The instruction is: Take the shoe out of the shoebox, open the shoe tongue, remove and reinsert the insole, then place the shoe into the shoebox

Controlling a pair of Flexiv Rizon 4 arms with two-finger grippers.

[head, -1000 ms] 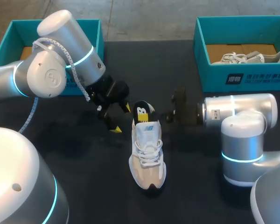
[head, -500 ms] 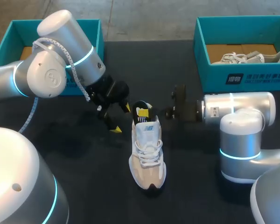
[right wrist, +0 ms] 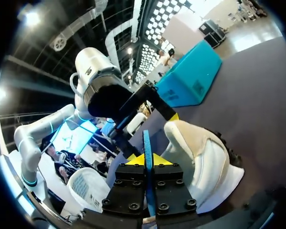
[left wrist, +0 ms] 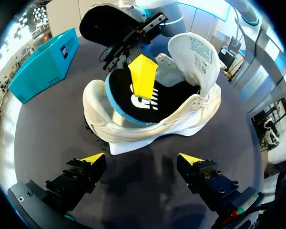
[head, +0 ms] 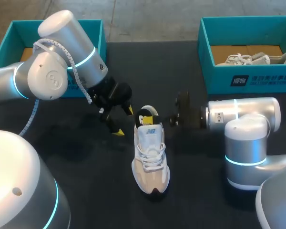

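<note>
The shoe (head: pixel 151 157) lies on the dark worktop (head: pixel 86 191), toe nearest. At its heel opening the right pincer (right wrist: pixel 147 160) is pinched thin on the black insole (left wrist: pixel 128 95), whose heel end rises above the collar. The left pincer (head: pixel 123 121) hovers just beside the heel, spread wide and holding nothing.

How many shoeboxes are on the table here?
2. The left shoebox sits at the table's far left, partly hidden by the left arm; the right shoebox sits far right, with a white shoe inside.
</note>
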